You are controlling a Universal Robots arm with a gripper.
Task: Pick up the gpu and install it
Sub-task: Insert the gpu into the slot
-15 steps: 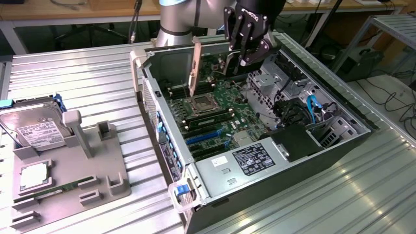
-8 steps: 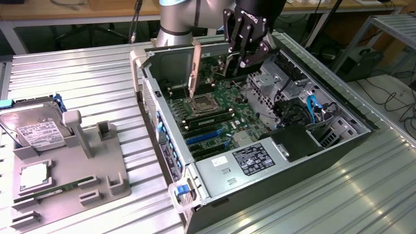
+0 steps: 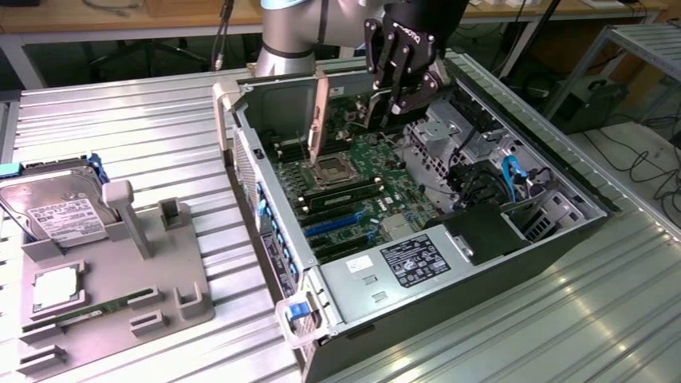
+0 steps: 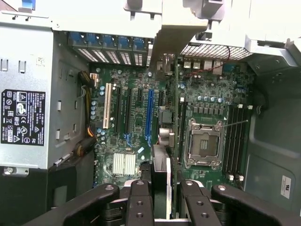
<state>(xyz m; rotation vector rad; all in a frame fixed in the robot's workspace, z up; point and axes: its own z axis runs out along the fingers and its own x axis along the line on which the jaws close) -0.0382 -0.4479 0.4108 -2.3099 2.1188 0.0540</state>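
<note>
Gripper: we are seeing the black gripper [image 3: 396, 102] hanging over the far part of the open computer case [image 3: 575, 231]; in the wrist view its fingers [image 4: 140, 202] are clamped on the gpu [image 4: 162, 181], which is standing edge-on between them.
Gpu: we are finding the gpu held upright above the motherboard [image 4: 136, 127], its pale metal bracket [image 4: 169, 42] reaching toward the rear wall of the case; in the exterior view it is showing as a tall thin card [image 3: 317, 112] at the gripper's left, above the board.
Writing: we are reading only a black label with small white print and marks on the power supply [image 3: 410, 263], too small to make out; the hard drive [image 3: 48, 207] is carrying a white label with a barcode, also unreadable to us.
Motherboard: we are looking at a green board with an empty CPU socket [image 4: 204, 143], black memory slots [image 4: 235, 136] beside it, and a row of expansion slots, one white [image 4: 106, 106] and one blue [image 4: 149, 115].
In the way: we are noting the case's rear wall with its blue slot clips [image 4: 106, 40] close to the bracket, and blue cables [image 3: 511, 179] at the exterior view's right, apart from the card.
Around: we are seeing a grey parts holder [image 3: 117, 279] on the ribbed metal table [image 3: 139, 128] at the exterior view's left, holding the hard drive, a CPU [image 3: 53, 289] and a narrow green memory stick [image 3: 91, 313].
</note>
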